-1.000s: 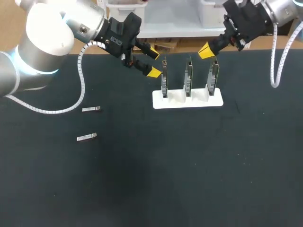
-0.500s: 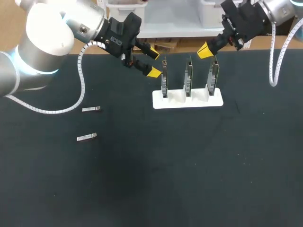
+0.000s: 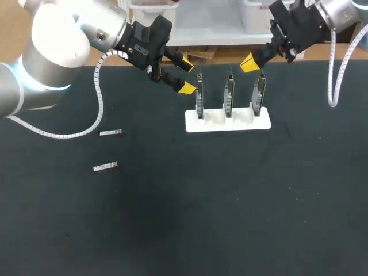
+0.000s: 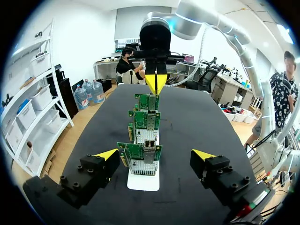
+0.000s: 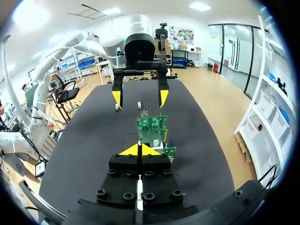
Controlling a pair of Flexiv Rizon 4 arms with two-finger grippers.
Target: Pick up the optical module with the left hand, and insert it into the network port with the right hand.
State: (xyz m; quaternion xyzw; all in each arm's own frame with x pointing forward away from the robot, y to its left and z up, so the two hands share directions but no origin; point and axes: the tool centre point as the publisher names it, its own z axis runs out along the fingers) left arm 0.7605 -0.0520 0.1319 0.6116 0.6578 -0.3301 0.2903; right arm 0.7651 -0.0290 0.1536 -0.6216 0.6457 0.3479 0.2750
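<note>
Nothing is done yet: one optical module (image 3: 111,133) and a second module (image 3: 105,167) lie near the surface's left edge. The left fingers (image 3: 187,88) are wide open and empty beside the network cards (image 3: 229,95); the right fingers (image 3: 249,62) are pressed together, holding nothing. From above, the network ports (image 4: 149,146) are too small to see.

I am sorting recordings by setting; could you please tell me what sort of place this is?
Probably a robotics test bench for network hardware: a white stand holds three green circuit boards on a black tabletop, two silver modules lie nearby, and the yellow-tipped left claw and right claw hover beside the boards.
</note>
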